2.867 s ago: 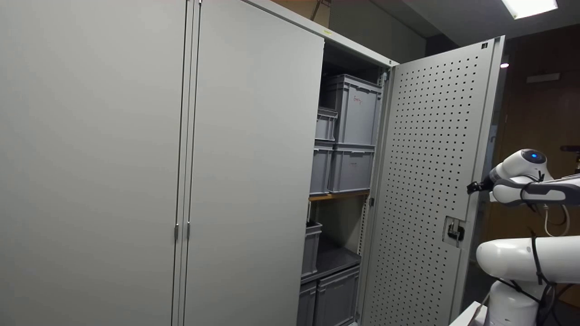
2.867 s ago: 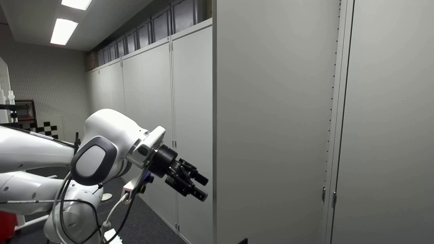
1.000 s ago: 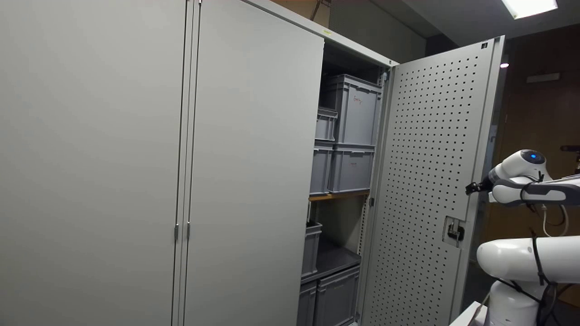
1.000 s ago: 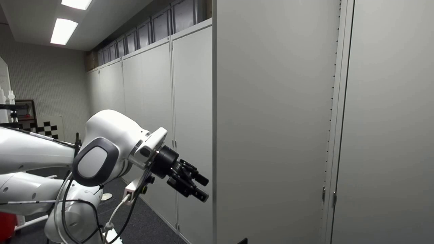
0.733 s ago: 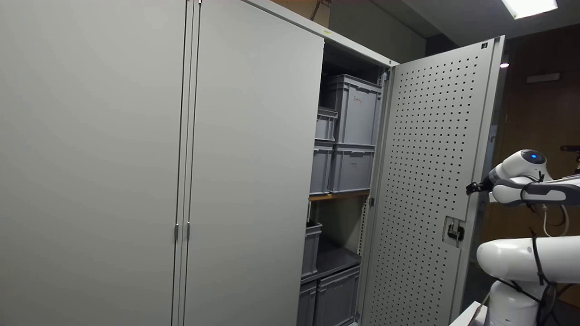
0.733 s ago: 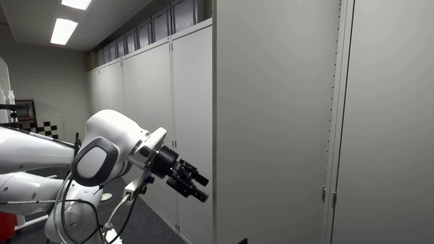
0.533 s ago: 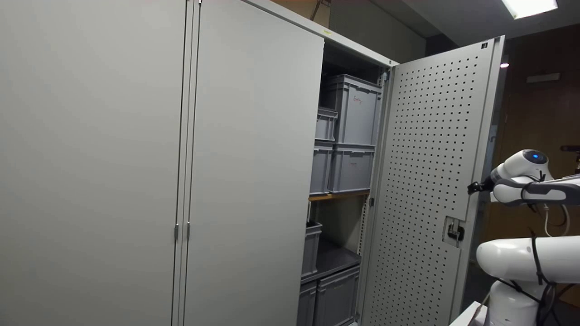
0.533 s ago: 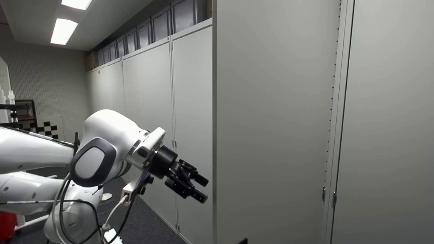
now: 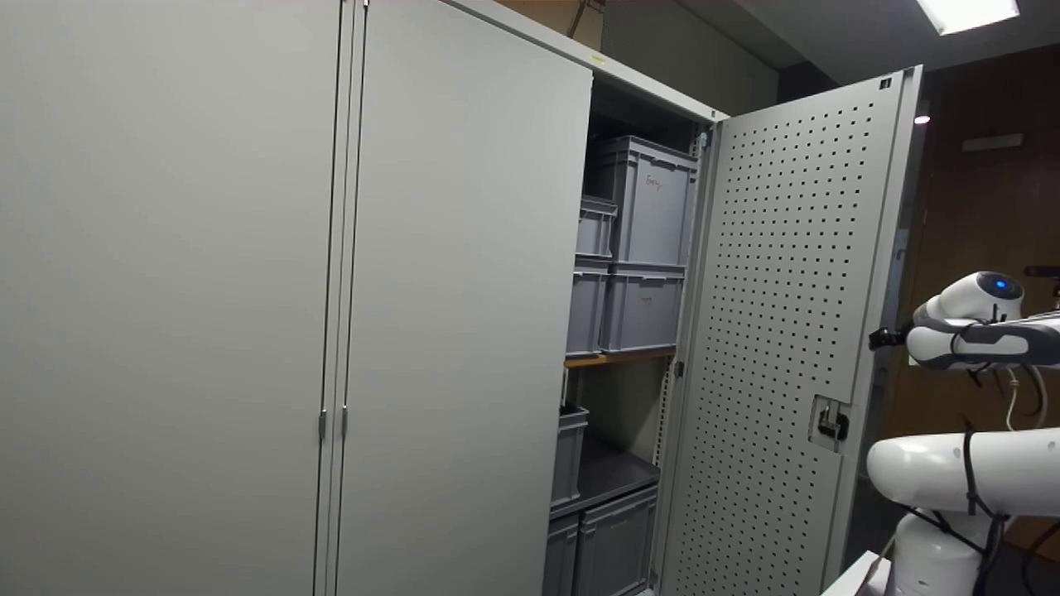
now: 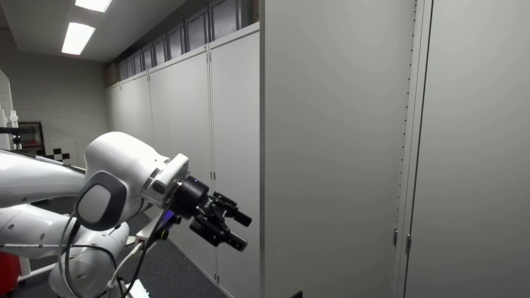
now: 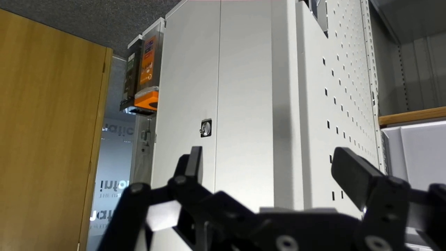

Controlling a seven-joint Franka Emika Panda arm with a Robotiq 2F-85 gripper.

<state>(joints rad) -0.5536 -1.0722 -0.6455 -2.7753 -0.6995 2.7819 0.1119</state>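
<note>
The tool (image 10: 242,230) gapes near the cabinet door (image 10: 333,157).

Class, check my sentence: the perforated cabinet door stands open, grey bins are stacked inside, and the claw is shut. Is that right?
Not quite: the wrist view shows the claw open, its fingers apart. The perforated cabinet door does stand open, with grey bins stacked inside.
</note>
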